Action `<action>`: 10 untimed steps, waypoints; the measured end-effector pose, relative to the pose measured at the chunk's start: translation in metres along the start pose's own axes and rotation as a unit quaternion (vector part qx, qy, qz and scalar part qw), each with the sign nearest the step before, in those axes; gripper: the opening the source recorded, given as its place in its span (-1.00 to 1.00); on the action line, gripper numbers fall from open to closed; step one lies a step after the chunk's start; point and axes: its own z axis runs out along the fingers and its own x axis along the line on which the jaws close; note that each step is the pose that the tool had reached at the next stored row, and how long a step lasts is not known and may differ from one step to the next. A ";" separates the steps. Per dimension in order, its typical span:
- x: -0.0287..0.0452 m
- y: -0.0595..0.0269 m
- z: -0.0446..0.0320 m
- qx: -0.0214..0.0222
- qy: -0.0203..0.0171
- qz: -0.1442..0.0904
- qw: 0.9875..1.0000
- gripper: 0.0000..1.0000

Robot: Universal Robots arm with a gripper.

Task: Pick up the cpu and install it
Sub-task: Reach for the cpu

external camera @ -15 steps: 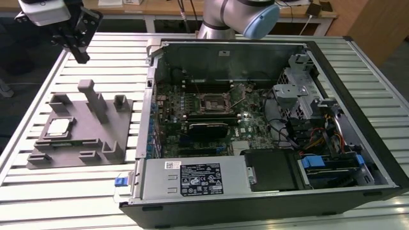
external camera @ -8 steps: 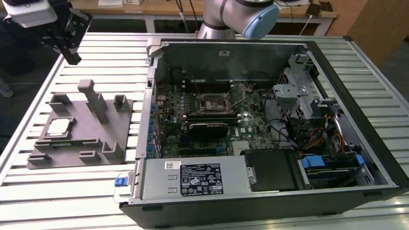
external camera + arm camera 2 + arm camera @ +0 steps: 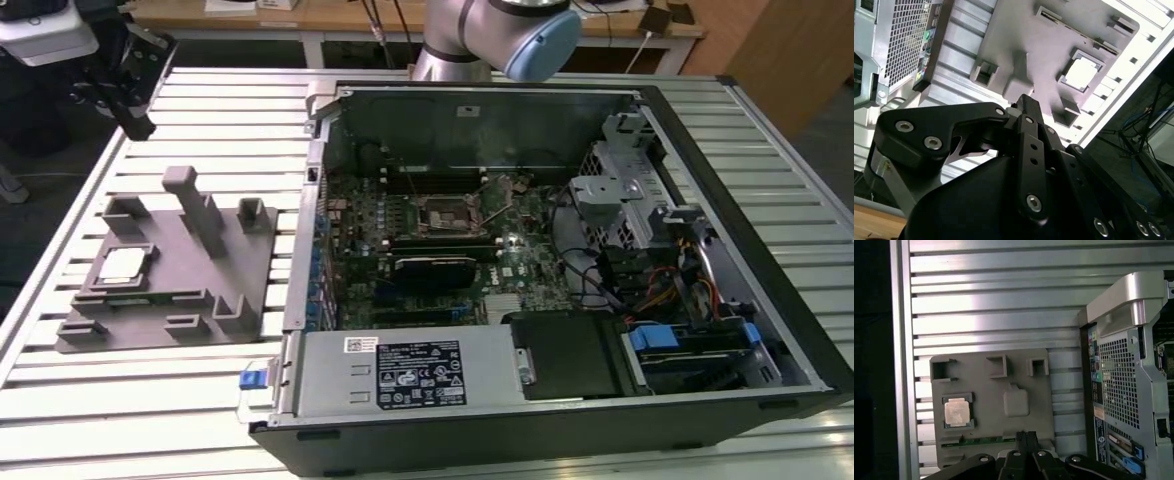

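CPU [image 3: 957, 412] is ungrasped, so pickup seems the step in hand. The gripper [image 3: 1026, 436], fingers [image 3: 1020, 441] pressed together and empty, hangs near the grey tray [image 3: 986, 405] holding the chip, at the exterior view's left. Grasping likely needs fingers spread, centred over it.

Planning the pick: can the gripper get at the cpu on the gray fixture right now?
Probably yes. The cpu lies uncovered in its pocket on the gray fixture, and the fixture's posts stand apart from it. The gripper hangs off to one side, with open space between.
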 end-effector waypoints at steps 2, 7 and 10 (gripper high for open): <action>0.0027 -0.0003 0.0015 0.000 0.000 0.000 1.000 -0.79; 0.0097 -0.0010 0.0058 0.000 0.000 0.000 1.000 -0.79; 0.0136 -0.0014 0.0084 0.000 0.000 0.000 1.000 -0.79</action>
